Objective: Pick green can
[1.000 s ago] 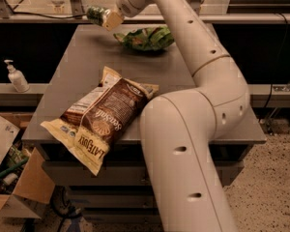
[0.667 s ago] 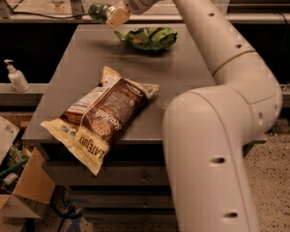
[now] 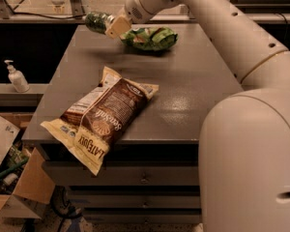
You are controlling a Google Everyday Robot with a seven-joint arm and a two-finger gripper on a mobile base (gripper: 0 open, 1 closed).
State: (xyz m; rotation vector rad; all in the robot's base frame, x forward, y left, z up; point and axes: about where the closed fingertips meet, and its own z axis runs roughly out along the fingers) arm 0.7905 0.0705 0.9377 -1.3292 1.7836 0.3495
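The green can (image 3: 96,21) is a small dark green cylinder held on its side above the table's far left part. My gripper (image 3: 112,27) is shut on the green can, with a pale finger (image 3: 117,27) across its right end. The can hangs clear of the grey table (image 3: 183,86). My white arm reaches in from the lower right across the table to the gripper.
A brown snack bag (image 3: 99,117) lies at the table's front left, overhanging the edge. A crinkled bright green chip bag (image 3: 150,37) lies at the back, right of the gripper. A soap dispenser (image 3: 15,76) stands on a ledge at left. Cardboard boxes (image 3: 9,178) sit on the floor.
My gripper has risen and drawn back a little with the green can in it. The bags have not moved.
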